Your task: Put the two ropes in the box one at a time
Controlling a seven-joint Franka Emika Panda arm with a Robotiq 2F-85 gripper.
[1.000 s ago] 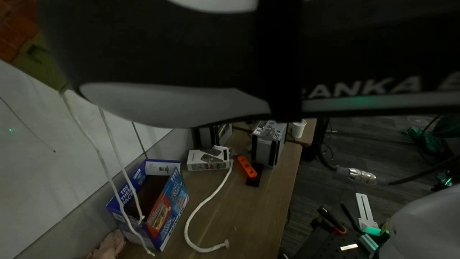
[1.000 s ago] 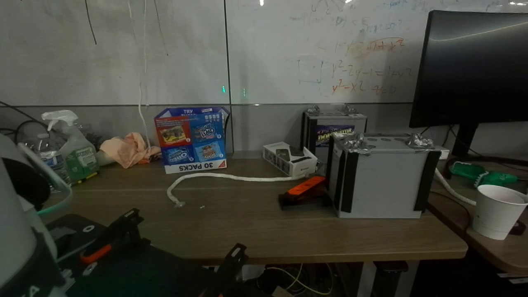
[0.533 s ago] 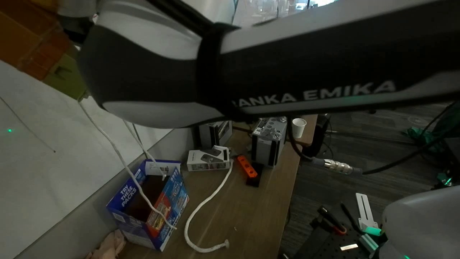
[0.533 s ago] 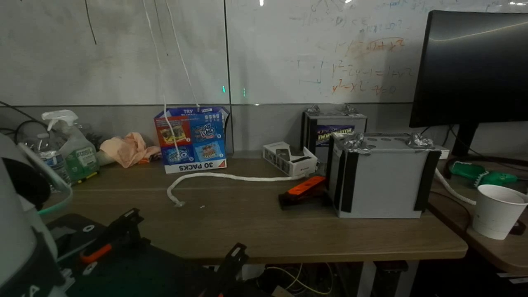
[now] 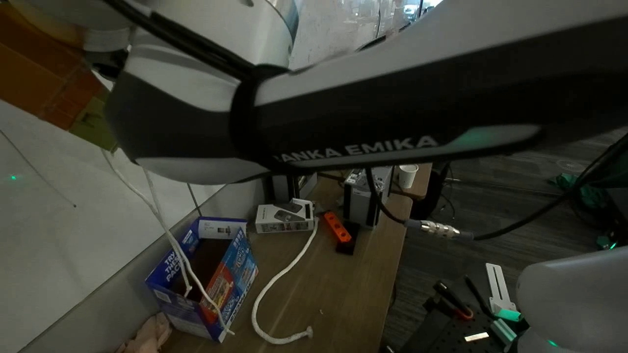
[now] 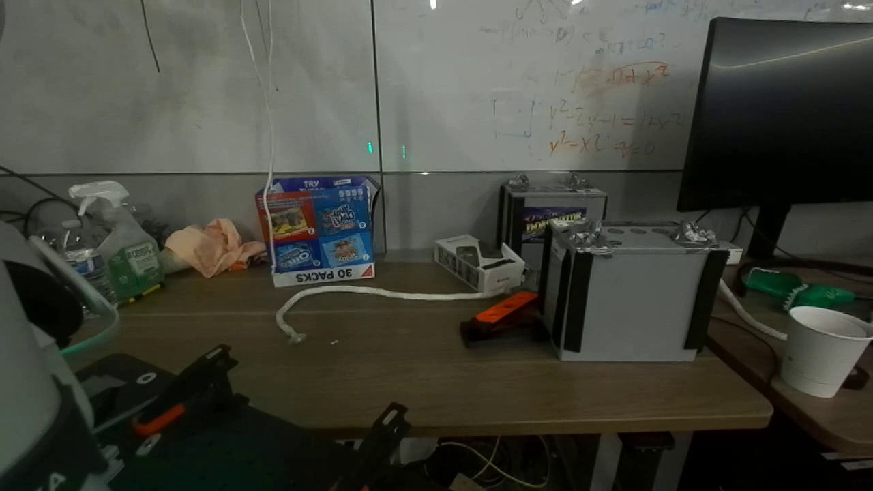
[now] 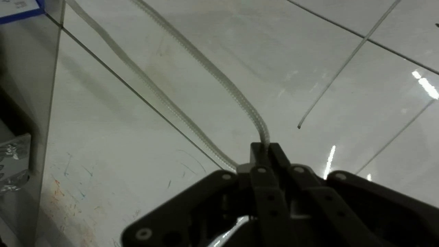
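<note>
My gripper (image 7: 267, 148) is shut on a white rope (image 7: 224, 82), pinched near its bend, so two strands hang from it. The gripper's fingers cannot be made out in either exterior view. The hanging rope (image 5: 165, 226) reaches down to the blue box (image 5: 240, 274): its shorter end is over the opening, the longer one crosses the printed side. Whether the shorter end is inside I cannot tell. A second white rope (image 6: 389, 294) lies curved on the table in front of the box (image 6: 320, 235). A corner of the box (image 7: 20, 10) shows in the wrist view.
Beyond the table rope are a small white device box (image 5: 284, 216), an orange-and-black tool (image 5: 337, 227) and a grey case (image 6: 634, 300). A whiteboard (image 6: 436, 88) stands behind the table. A peach cloth (image 6: 213, 247) and a spray bottle (image 6: 129, 245) are beside the box.
The forearm has shifted left and lower in an exterior view. The hanging rope swung right across the box, then partly back left. The box and the table rope have not moved.
</note>
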